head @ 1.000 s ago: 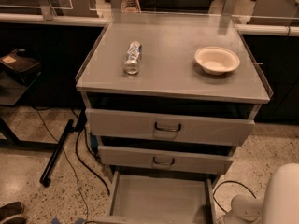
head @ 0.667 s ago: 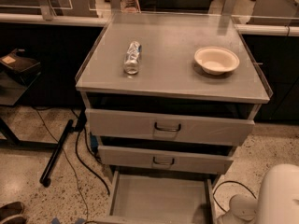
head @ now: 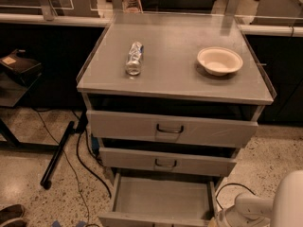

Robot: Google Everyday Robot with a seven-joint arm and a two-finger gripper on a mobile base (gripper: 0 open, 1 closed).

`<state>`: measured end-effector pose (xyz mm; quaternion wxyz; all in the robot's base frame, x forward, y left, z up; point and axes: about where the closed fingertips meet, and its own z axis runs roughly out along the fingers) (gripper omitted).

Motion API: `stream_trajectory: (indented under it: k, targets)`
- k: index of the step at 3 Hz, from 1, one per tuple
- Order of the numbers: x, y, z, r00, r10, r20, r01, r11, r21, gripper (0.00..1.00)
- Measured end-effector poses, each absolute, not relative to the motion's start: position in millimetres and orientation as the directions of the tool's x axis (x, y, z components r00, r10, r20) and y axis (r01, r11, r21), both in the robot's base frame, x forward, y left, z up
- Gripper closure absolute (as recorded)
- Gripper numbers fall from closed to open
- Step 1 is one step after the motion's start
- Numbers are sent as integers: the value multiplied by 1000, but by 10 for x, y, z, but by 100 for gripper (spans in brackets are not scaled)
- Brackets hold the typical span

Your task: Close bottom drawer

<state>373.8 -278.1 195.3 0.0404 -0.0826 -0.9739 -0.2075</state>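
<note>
The bottom drawer (head: 161, 198) of the grey cabinet is pulled far out, and its plain grey tray shows empty. Its front panel (head: 151, 219) lies at the frame's bottom edge, with the handle out of view. The middle drawer (head: 165, 161) and the top drawer (head: 173, 128) stand slightly out, each with a dark loop handle. My gripper and a white part of my arm (head: 265, 207) show at the bottom right, next to the open drawer's right side.
A silver drink can (head: 134, 58) and a beige bowl (head: 219, 60) lie on the cabinet top (head: 175, 77). Black cables and a black pole (head: 59, 152) are on the speckled floor at the left. A shoe tip (head: 12, 214) is at the bottom left.
The white arm part at the bottom right has shifted slightly. The bottom drawer has moved slightly in. The other drawers and the things on top have not moved.
</note>
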Motion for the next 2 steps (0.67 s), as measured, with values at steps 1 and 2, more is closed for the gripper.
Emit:
stream_trajectory:
  k: [1, 2]
  targets:
    - [3925, -2765, 2009, -982, 178, 69, 191, 893, 408, 100]
    - [3925, -2765, 2007, -982, 178, 70, 191, 893, 408, 100]
